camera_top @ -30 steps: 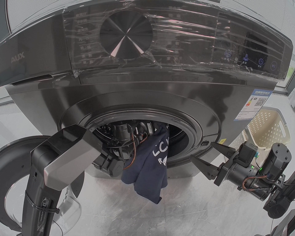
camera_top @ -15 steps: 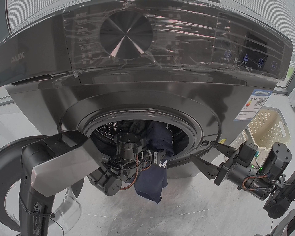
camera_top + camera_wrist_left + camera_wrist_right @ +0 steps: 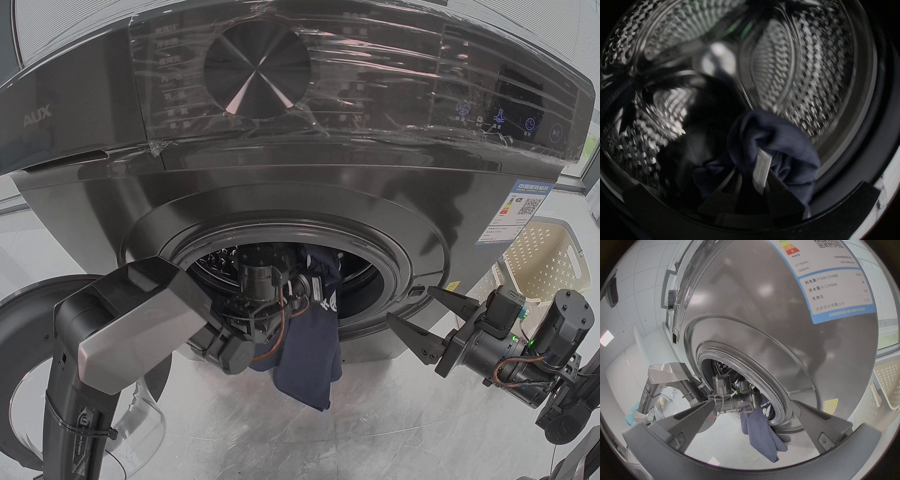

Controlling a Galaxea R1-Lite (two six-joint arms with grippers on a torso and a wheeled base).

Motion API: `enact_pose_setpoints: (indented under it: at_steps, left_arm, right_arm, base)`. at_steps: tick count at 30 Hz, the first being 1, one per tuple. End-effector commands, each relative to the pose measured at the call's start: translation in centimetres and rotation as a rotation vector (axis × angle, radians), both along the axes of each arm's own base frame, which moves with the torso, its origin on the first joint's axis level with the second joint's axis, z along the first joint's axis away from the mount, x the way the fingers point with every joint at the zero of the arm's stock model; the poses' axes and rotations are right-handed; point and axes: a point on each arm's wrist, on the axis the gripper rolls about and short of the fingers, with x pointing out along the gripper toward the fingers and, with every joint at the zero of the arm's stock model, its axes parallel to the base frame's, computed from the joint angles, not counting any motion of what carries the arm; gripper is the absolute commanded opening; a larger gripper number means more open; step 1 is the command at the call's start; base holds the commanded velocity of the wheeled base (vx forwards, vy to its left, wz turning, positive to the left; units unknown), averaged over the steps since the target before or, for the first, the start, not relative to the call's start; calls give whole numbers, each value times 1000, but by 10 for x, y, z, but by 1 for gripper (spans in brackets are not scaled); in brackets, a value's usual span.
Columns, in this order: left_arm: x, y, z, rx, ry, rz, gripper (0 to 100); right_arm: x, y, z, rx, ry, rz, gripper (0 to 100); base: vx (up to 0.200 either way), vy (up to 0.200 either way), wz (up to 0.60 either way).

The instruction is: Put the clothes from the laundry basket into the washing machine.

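At the mouth of the washing machine (image 3: 300, 187), my left arm has gone back up and in. Half a second ago the wrist had dipped low in front of the opening; now it sits higher, at the rim, pointing into the drum (image 3: 793, 78), much as it did a second ago. The top of the navy shirt (image 3: 309, 356) went with it, but the tail hasn't followed. It hangs out over the lower lip toward the floor (image 3: 387, 425), about where it hung before. So I read this as a second push on the same garment, not a finished drop: shirt half in, half out. Left end effector (image 3: 753, 190): fingers closed on a bunch of the navy cloth, white label (image 3: 762, 168) sticking up between them. The bunch is just inside the drum, near the door seal. Something dark lies deeper in the drum, too dim to say what. Right end effector (image 3: 409, 304): jaws spread wide, holding nothing, touching nothing, parked right of the opening, between it and the laundry basket (image 3: 544, 262). It hasn't moved across the frames. The basket stands by the machine's right corner; I can't see into it from here. My guess is the tail needs lifting over the lip before release. Otherwise it could slide back out, or get caught by the door (image 3: 25, 350), which is swung open on the left.
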Motion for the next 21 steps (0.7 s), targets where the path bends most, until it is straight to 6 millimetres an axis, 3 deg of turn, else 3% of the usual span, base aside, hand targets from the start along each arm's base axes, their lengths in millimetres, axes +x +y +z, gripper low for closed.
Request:
enact_pose_setpoints:
  at_steps: [1, 9, 10, 14, 21]
  left_arm:
    - [34, 15, 27, -96, -115, 108, 0]
    - [49, 15, 37, -144, -157, 146, 0]
    - [48, 15, 36, -141, -152, 145, 100]
    - [41, 14, 31, -126, -120, 136, 100]
    - [-22, 12, 34, -37, 34, -22, 100]
  right_arm:
    - [0, 1, 0, 1, -1, 5, 100]
    - [-1, 2, 0, 4, -1, 11, 100]
    - [-1, 2, 1, 5, -2, 11, 100]
    - [-1, 2, 1, 5, -2, 11, 100]
    - [0, 2, 1, 6, -3, 9, 100]
  base:
    - [0, 0, 0]
    - [0, 0, 0]
    - [0, 0, 0]
    - [0, 0, 0]
    - [0, 0, 0]
